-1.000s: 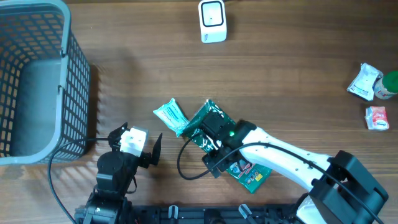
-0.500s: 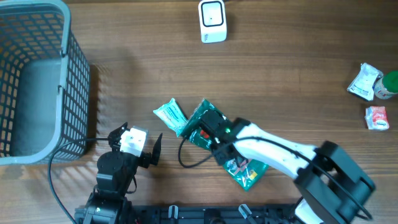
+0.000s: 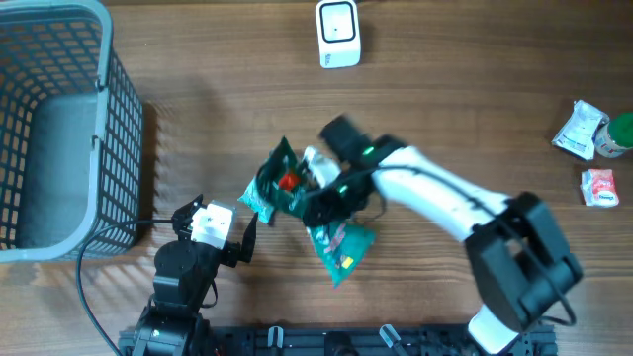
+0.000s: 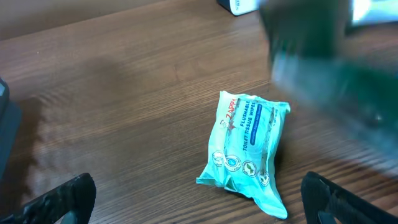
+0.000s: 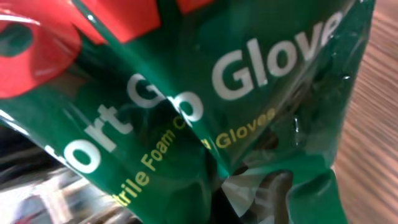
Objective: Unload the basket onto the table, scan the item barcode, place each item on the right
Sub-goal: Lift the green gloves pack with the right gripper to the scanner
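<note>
The item is a green glove pack [image 3: 341, 245] with a red patch, and my right gripper [image 3: 318, 190] is shut on it, holding it crumpled above the table centre. The right wrist view is filled by that pack [image 5: 205, 93], with one dark finger [image 5: 277, 193] showing through its clear window. No barcode shows on it. The white scanner [image 3: 338, 33] stands at the far edge. A teal wipes pack [image 4: 249, 146] lies on the table, partly under the raised green pack [image 4: 329, 68]. My left gripper [image 4: 199, 202] stands open just short of it, holding nothing.
A grey plastic basket [image 3: 99, 129] fills the far left. At the right edge lie a white wrapper [image 3: 579, 129], a green bottle [image 3: 621, 135] and a small red packet [image 3: 599, 186]. A black cable [image 3: 292, 262] loops near the table's front.
My right gripper shut on the green pack, then lifted and swung it left and away from the front edge. It now hangs over the teal pack. The left arm stayed still.
</note>
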Motion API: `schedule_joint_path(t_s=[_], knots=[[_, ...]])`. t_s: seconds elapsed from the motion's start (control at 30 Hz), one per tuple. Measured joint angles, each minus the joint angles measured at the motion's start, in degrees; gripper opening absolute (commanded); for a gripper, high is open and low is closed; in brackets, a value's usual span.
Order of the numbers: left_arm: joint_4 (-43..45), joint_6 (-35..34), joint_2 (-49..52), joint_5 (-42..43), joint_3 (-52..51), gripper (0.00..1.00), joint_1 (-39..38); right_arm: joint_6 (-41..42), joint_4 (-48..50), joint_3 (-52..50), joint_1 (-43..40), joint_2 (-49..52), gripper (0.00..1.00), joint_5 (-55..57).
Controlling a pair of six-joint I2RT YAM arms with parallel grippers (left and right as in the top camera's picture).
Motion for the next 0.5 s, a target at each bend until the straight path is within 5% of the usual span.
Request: schedule_joint_path(t_s=[0.33,0.5], knots=[[0.0,0.02,0.0,0.0,0.0,1.0,0.0,-5.99,4.0,0.07,-16.26,-1.01,0.04,-39.65],[0.0,0.02,0.0,0.0,0.0,1.0,0.0,8.48,9.38,0.09,-16.5,-1.01,0.04,-44.78]])
